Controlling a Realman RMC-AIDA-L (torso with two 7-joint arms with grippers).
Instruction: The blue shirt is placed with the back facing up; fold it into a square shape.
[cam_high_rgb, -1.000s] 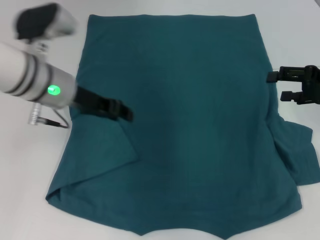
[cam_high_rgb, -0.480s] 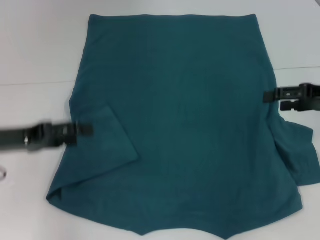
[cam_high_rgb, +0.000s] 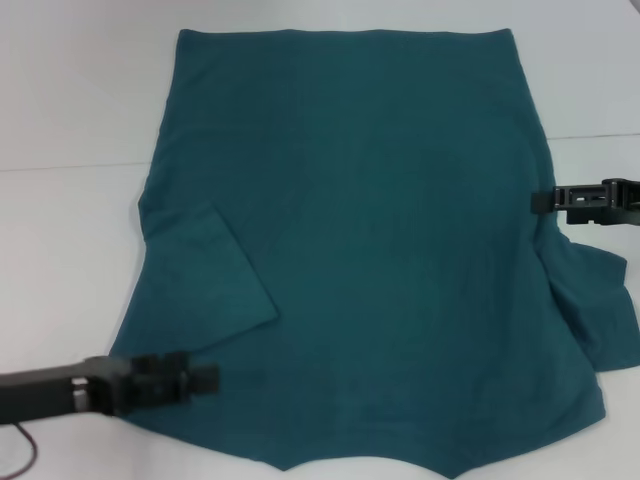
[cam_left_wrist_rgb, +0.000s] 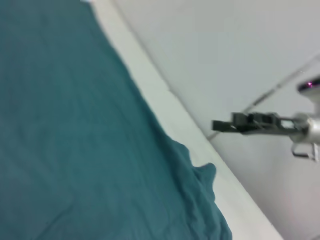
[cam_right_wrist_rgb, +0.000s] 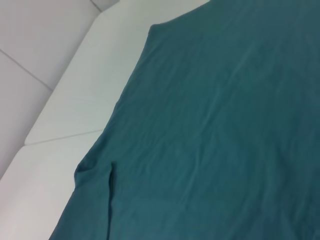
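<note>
Your bench (cam_high_rgb: 70, 90) is a plain white surface, and in the head view the blue shirt (cam_high_rgb: 380, 230) lies spread on it, back up, with its left sleeve (cam_high_rgb: 205, 275) already turned in over the body so that side runs straighter. The left gripper (cam_high_rgb: 205, 377) sits low at the near left corner of the cloth, jaws over the hem edge; you cannot tell whether they are spread or pinching. The right gripper (cam_high_rgb: 543, 200) reaches in at the right edge, just above the right sleeve (cam_high_rgb: 595, 300), which lies unfolded outward. That placement suggests the sleeve is the next fold, and those jaws are open.

In the left wrist view, the shirt fills the frame beneath that arm, and the right gripper (cam_left_wrist_rgb: 220, 125) shows far off beyond the shirt's edge.

In the right wrist view, only shirt fabric and bench show, with the folded left sleeve (cam_right_wrist_rgb: 92, 200) on the far side.
</note>
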